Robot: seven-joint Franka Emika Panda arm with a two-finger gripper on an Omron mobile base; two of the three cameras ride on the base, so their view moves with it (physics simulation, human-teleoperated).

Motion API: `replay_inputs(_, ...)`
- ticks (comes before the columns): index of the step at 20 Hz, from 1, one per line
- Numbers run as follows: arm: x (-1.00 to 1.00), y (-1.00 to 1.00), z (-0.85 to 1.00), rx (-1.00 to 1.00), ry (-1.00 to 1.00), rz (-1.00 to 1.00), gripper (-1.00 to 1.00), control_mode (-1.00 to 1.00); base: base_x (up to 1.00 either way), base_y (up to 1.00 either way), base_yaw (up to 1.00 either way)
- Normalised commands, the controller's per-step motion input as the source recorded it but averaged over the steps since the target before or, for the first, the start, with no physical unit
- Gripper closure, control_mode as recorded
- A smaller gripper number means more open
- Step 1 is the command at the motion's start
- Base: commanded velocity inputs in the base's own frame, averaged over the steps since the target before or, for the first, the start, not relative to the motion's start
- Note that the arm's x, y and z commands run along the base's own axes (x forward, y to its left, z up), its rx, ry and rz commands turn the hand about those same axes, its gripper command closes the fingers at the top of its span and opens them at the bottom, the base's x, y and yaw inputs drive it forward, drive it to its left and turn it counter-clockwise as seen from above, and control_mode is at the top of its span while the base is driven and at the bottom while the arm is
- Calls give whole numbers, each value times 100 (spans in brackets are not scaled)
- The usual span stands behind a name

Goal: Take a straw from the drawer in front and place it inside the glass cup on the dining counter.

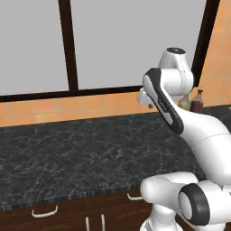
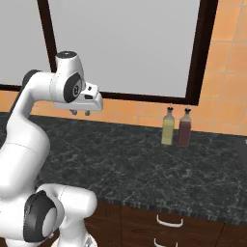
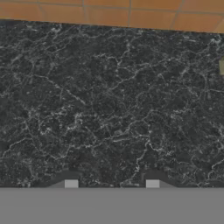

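Two curved silver handles mark the dark-brown drawer (image 1: 45, 215) fronts under the black speckled counter (image 1: 81, 153) in the left base view; they lie low at the picture's bottom edge, shut, well below and nearer than the arm's raised hand. Beyond the arm stand two bottles (image 1: 191, 101) against the orange tiled wall (image 1: 67, 108), under a big dark-framed window (image 1: 113, 40).

Seen from the right base view, the gripper (image 2: 80, 113) hangs above the counter's back part, pointing down, its short fingertips (image 2: 87, 113) slightly apart with nothing between them. The drawer fronts sit lower right, below the counter's front edge, well apart from the gripper. A yellow bottle (image 2: 167, 128) and a dark red bottle (image 2: 184, 129) stand just beside each other to the right.

From the hand view, both fingertips rise at the bottom with a gap between them, over bare black stone; tiles run along the top.
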Motion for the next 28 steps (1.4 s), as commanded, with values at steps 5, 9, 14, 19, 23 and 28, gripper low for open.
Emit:
replay_inputs(5,0,0,0,0,0,0,-100,100,-11,0,0)
replay_inputs(9,0,0,0,0,0,0,-100,100,-89,-1,5)
replay_inputs(14,0,0,0,0,0,0,-100,100,-46,-38,26)
replay_inputs(19,0,0,0,0,0,0,-100,100,-1,-78,62)
replay_inputs(23,0,0,0,0,0,0,-100,100,0,-68,71)
replay_inputs(28,0,0,0,0,0,0,-100,100,-1,-65,73)
